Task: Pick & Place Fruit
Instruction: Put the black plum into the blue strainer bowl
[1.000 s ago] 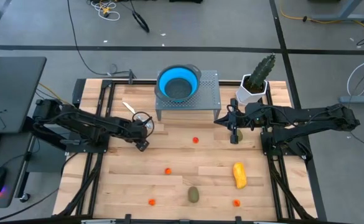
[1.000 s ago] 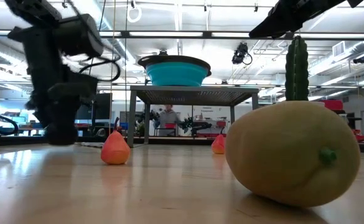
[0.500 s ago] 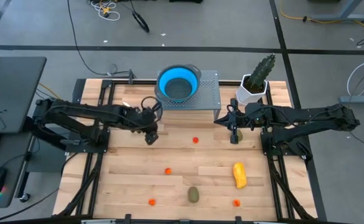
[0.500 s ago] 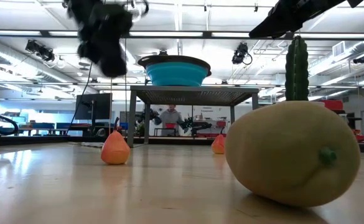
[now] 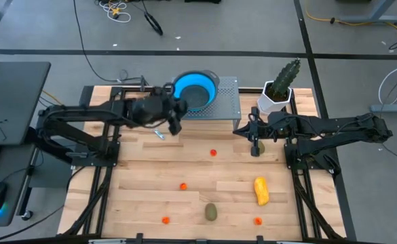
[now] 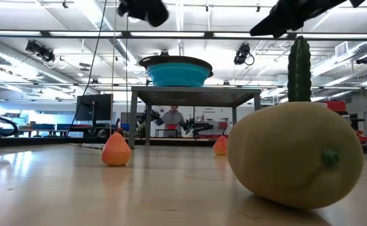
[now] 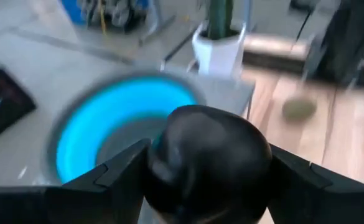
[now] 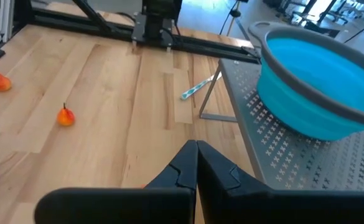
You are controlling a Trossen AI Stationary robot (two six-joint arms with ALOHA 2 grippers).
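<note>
My left gripper [image 5: 174, 120] [image 7: 208, 186] is raised beside the blue bowl [image 5: 194, 91] [image 7: 101, 124] on the metal rack and is part open, holding the dark purple ball [image 7: 206, 143]. In the low view, my left gripper [image 6: 143, 9] sits at the picture's top. My right gripper [image 5: 247, 132] [image 8: 196, 163] is shut and hovers by the rack's right leg. One olive-brown oval [image 5: 255, 147] [image 7: 298, 109] lies just beside it. The other oval [image 5: 212, 212] [image 6: 296, 154], the yellow-orange oblong [image 5: 260, 190] and several orange-red balls [image 5: 213, 152] [image 8: 65, 116] lie on the table. My left gripper pinches the dark purple ball [image 7: 188, 134] between its two fingers [image 7: 116, 180], one on each side. The fingers slant downward toward the bowl. The ball is lifted clear of the table, over the bowl's near rim.
The perforated metal rack [image 5: 227, 102] [image 8: 306, 155] stands at the far middle of the table. The cactus in its white pot [image 5: 279, 88] [image 7: 219, 43] is to its right. A white-and-blue stick [image 5: 159, 134] [image 8: 197, 89] lies near the rack's left leg. A person shows beyond the table [image 6: 170, 116].
My left gripper has risen from table height and swung toward the far edge and right, up to the blue bowl, carrying the dark purple ball clear of the table. My right arm has kept still.
</note>
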